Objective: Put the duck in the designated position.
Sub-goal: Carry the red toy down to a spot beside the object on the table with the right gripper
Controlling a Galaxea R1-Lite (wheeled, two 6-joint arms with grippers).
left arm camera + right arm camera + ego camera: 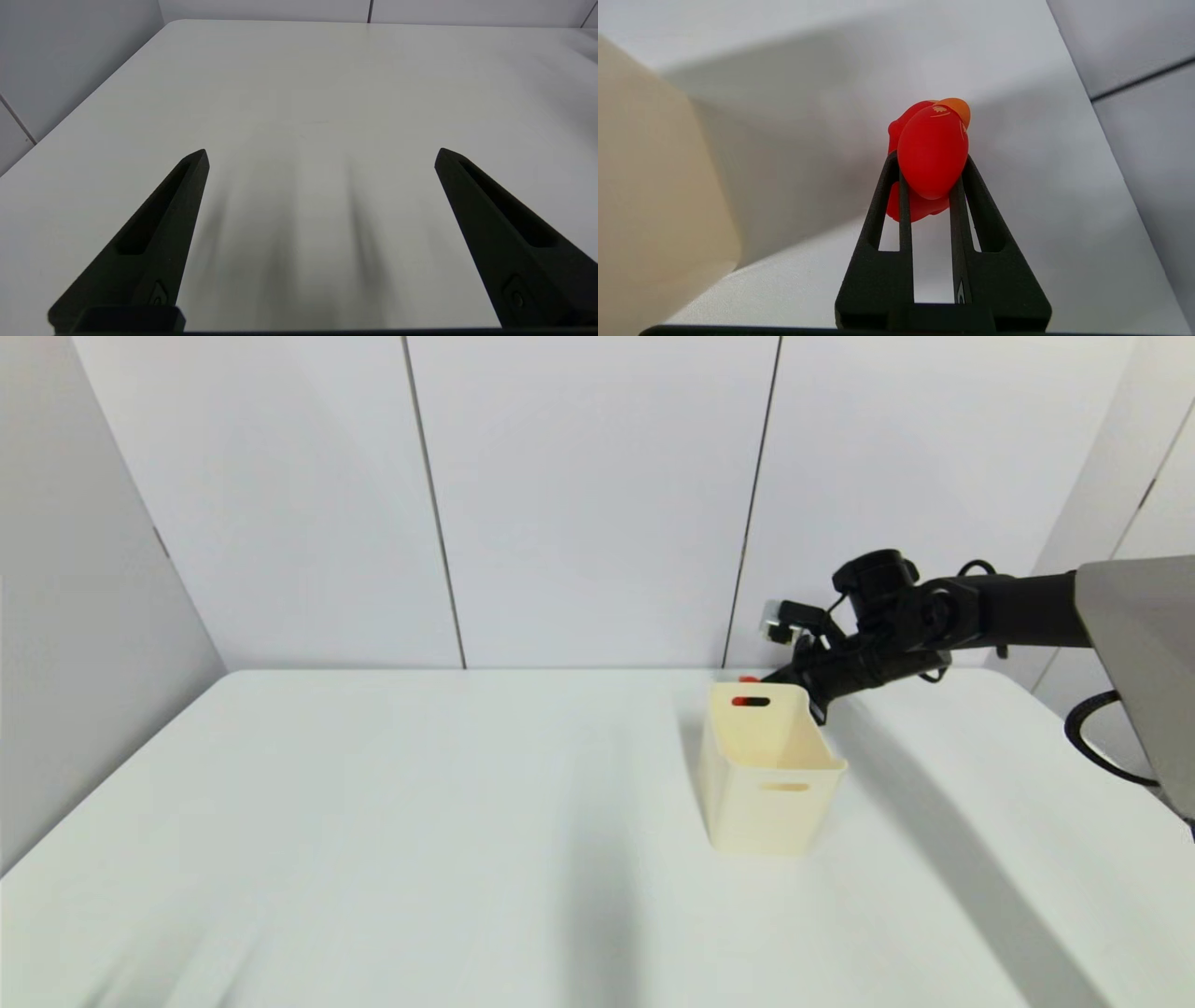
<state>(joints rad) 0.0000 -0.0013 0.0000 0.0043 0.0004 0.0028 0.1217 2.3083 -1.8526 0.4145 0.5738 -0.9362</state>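
The duck [930,158] was already picked up, so the first part of the task was done. What remained, as I judge it, was to carry the duck to its place and let it go. The pictures did not mark any designated position; the cream bin [767,775] was the only other thing on the white table [373,821], so it was probably the goal, but this is only my guess.

In the head view the right gripper [784,679] was just behind the far wall of the bin, close to its rim. A bit of red showed through the handle slot in that wall and a little more above the rim, so the duck was behind the bin, not inside it. The right wrist view agreed: the bin's wall stood to one side of the duck, near but apart from it. The duck was lifted off the table.

The right gripper's two fingers [901,196] were drawn close together and clamped on the duck from both sides. Its rounded red body bulged out between them, and the orange beak pointed away from the wrist. The hold looked firm.

The left gripper [322,156] was idle, low over bare table well apart from the bin, its fingers spread wide and holding nothing.
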